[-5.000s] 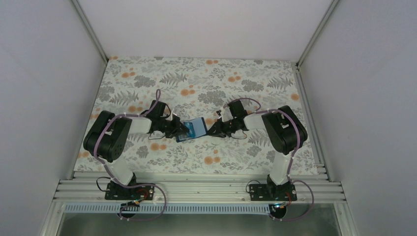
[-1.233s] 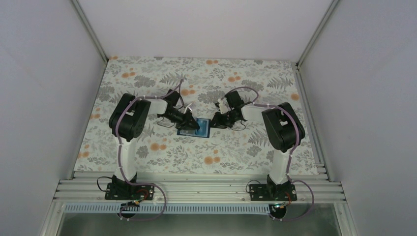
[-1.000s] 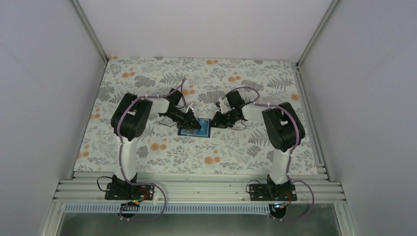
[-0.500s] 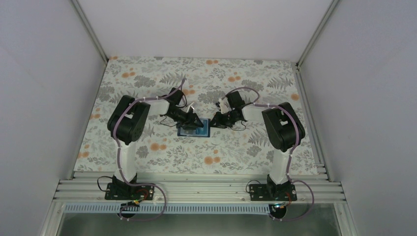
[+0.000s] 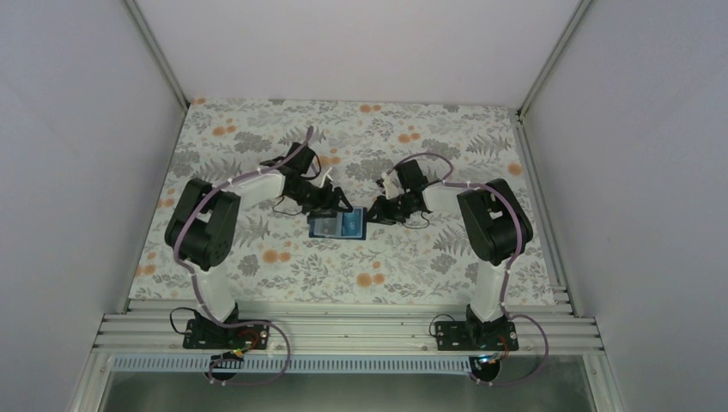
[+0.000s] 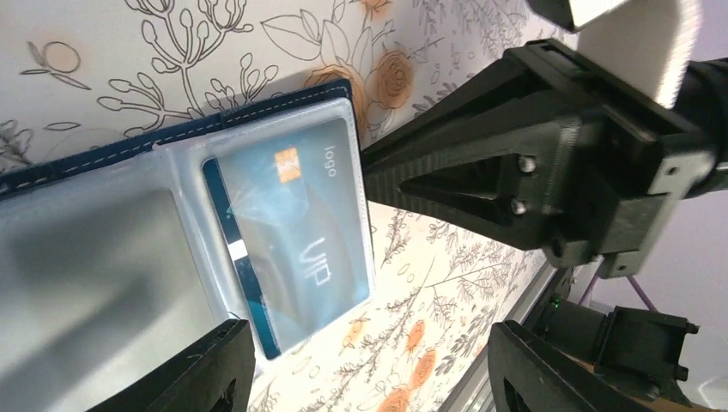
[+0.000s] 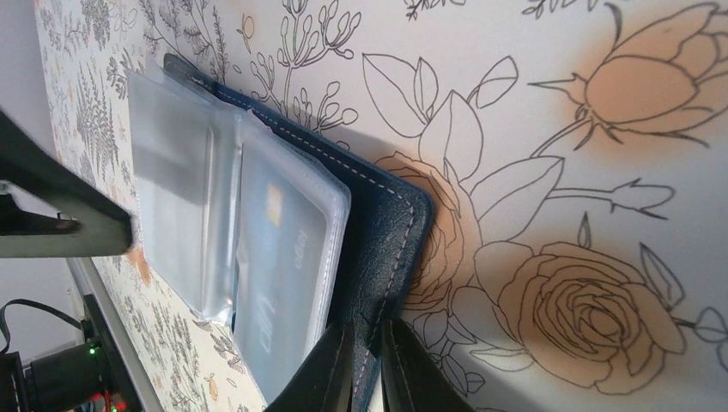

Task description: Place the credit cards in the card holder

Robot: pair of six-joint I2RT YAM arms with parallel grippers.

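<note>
The navy card holder (image 5: 326, 230) lies open at the table's middle, its clear sleeves facing up. A teal-blue credit card (image 6: 296, 236) marked "VIP" sits inside a sleeve and also shows in the right wrist view as the credit card (image 7: 279, 257). My left gripper (image 5: 333, 199) hovers open just beyond the holder's far edge; its fingertips (image 6: 210, 369) are spread wide and hold nothing. My right gripper (image 5: 374, 215) is shut on the holder's right edge. Its fingertips (image 7: 339, 369) pinch the navy cover (image 7: 391, 223).
Floral cloth (image 5: 429, 146) covers the table. White walls enclose it left, right and behind. An aluminium rail (image 5: 343, 330) with both arm bases runs along the near edge. In the left wrist view the right gripper's body (image 6: 532, 163) stands close beside the holder.
My left gripper has opened and risen off the holder, leaving the teal card in the sleeve. The right gripper keeps its pinch in the same place.
</note>
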